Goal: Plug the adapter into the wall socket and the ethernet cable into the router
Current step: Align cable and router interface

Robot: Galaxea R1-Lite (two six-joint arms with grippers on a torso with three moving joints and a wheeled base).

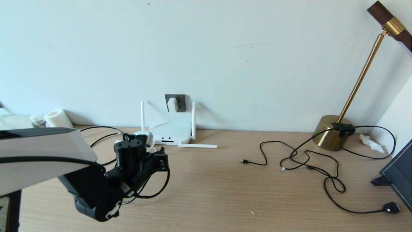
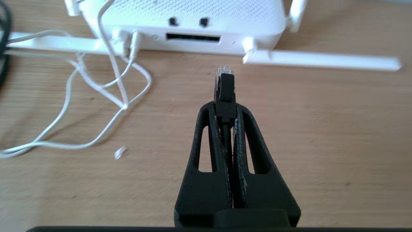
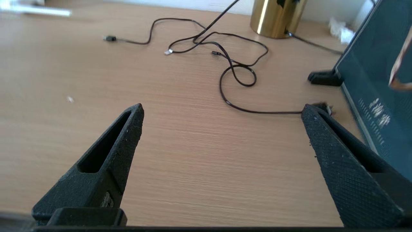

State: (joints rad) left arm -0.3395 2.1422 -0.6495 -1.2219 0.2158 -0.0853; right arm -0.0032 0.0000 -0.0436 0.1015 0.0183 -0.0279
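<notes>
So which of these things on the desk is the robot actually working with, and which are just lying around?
In use: ethernet cable in the shut left gripper; router; adapter, sitting in the wall socket.

Lying about: brass lamp, thin black cables, paper roll, dark screen.

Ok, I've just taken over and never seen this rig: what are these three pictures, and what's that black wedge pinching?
One picture looks down from the robot's head; the other two sit behind each arm's fingers. The black wedge is the left gripper, shut on the ethernet cable, its clear tip aimed at the router but short of it. The adapter already sits in the wall socket. The right gripper is open over the wooden desk, holding nothing. Thin black cables and a brass lamp lie to the right.
</notes>
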